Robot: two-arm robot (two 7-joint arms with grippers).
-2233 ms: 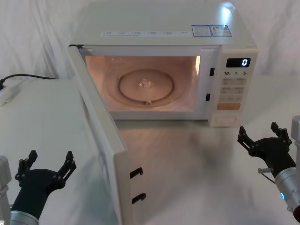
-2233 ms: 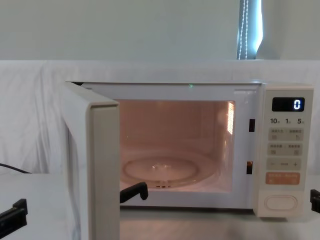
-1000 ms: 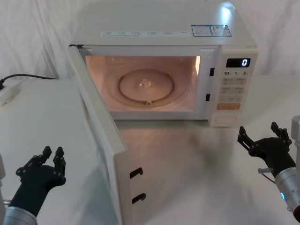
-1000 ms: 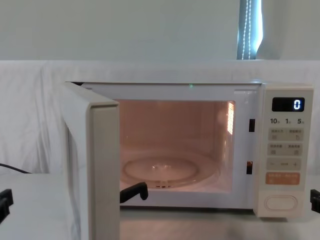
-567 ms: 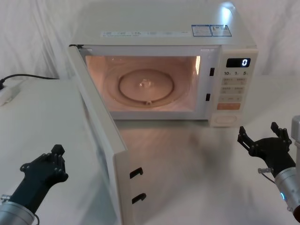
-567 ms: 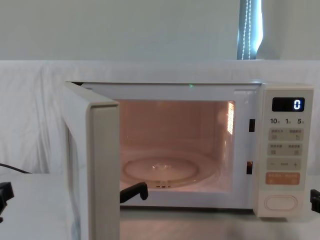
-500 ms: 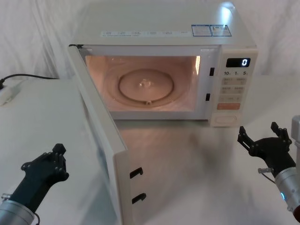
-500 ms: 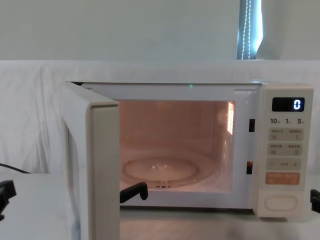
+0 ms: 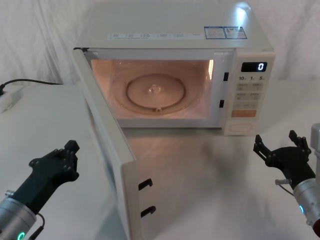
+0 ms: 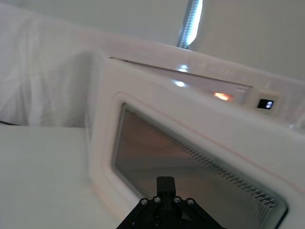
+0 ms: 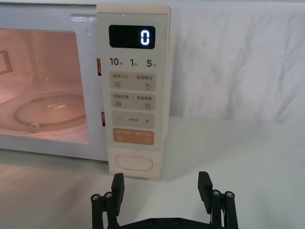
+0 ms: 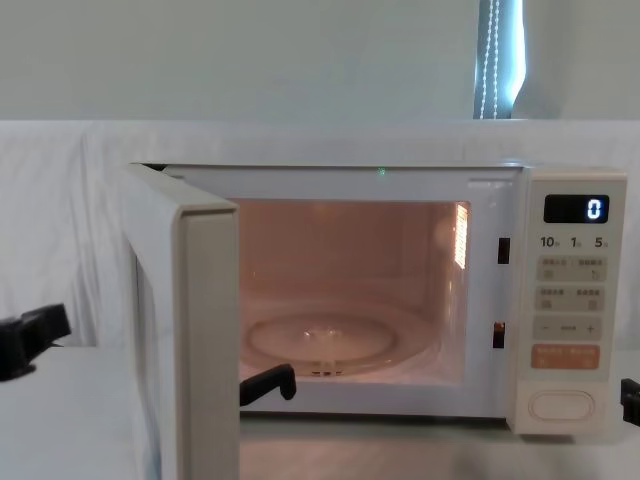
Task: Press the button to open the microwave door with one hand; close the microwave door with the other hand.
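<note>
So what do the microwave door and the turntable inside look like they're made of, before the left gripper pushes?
The microwave door looks like glossy cream plastic: smooth moulded edges, soft highlights. Its window, seen by the left wrist, seems glazed over fine perforated mesh. The turntable looks like clear glass, ringed and reflective. The left gripper has matte black fingers, probably plastic or coated metal.

Right gripper, fingers spread, sits at lower frame, apart from the button just above it.
</note>
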